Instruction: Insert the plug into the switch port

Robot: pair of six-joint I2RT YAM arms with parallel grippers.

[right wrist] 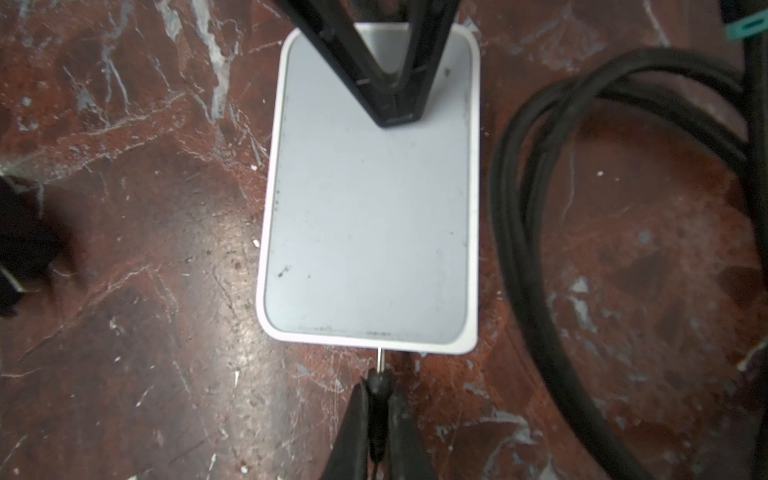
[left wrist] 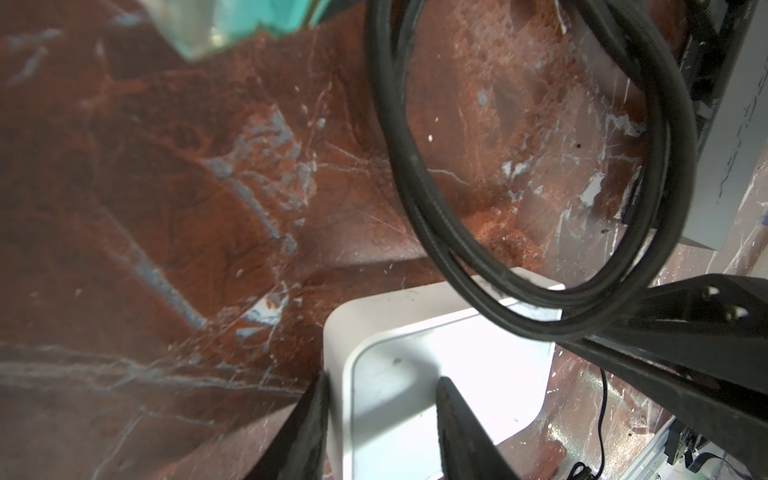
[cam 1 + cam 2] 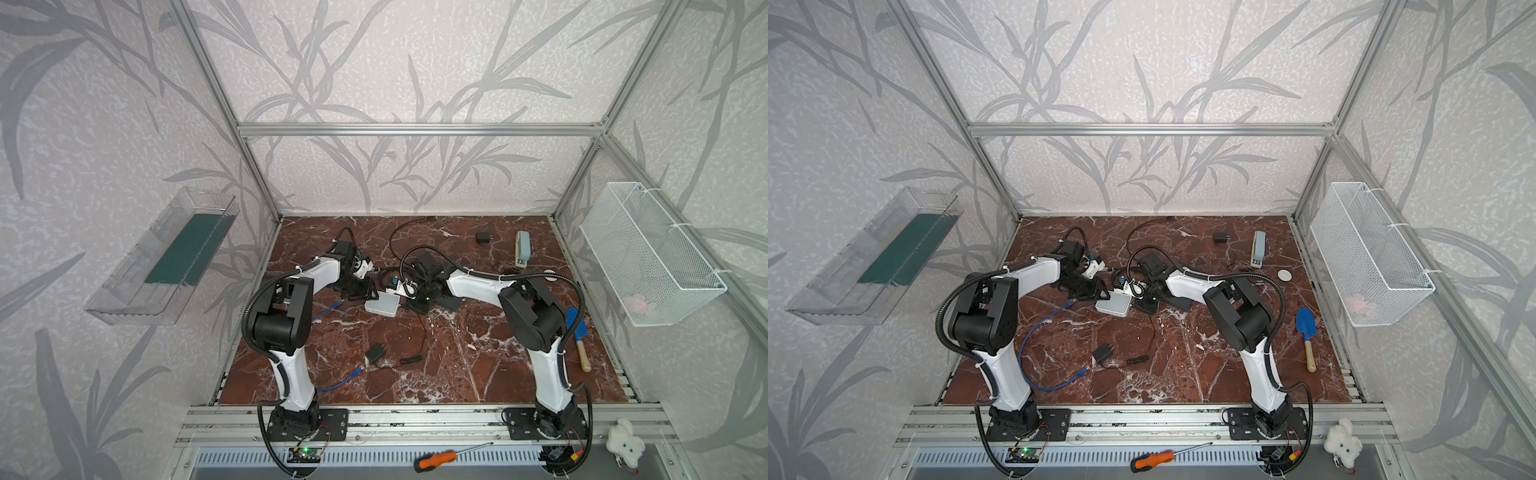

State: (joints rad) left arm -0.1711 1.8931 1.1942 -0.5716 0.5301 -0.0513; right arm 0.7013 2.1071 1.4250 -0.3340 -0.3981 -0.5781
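Observation:
The white switch box [image 3: 384, 305] [image 3: 1116, 307] lies flat on the marble floor between both arms. My left gripper [image 2: 382, 401] is shut on one end of it, with one finger [image 2: 311, 424] against its end wall and the other finger [image 1: 392, 89] down on its top face [image 1: 370, 199]. My right gripper [image 1: 379, 388] is shut on the plug [image 1: 379, 380]. The plug's thin metal pin touches the box's near side wall [image 1: 386, 348]. The port hole itself is hidden. Its thin cord [image 3: 420, 328] runs to a small black adapter block [image 3: 374, 354] [image 3: 1102, 354].
A thick black cable loop [image 1: 528, 216] [image 2: 419, 174] lies beside the box. A blue cable [image 3: 1034, 332] curls at the front left. A dark grey slab [image 3: 451, 303] sits under the right arm. A blue trowel [image 3: 1306, 328], a second adapter [image 3: 483, 237] and a stapler-like block [image 3: 523, 247] are also there.

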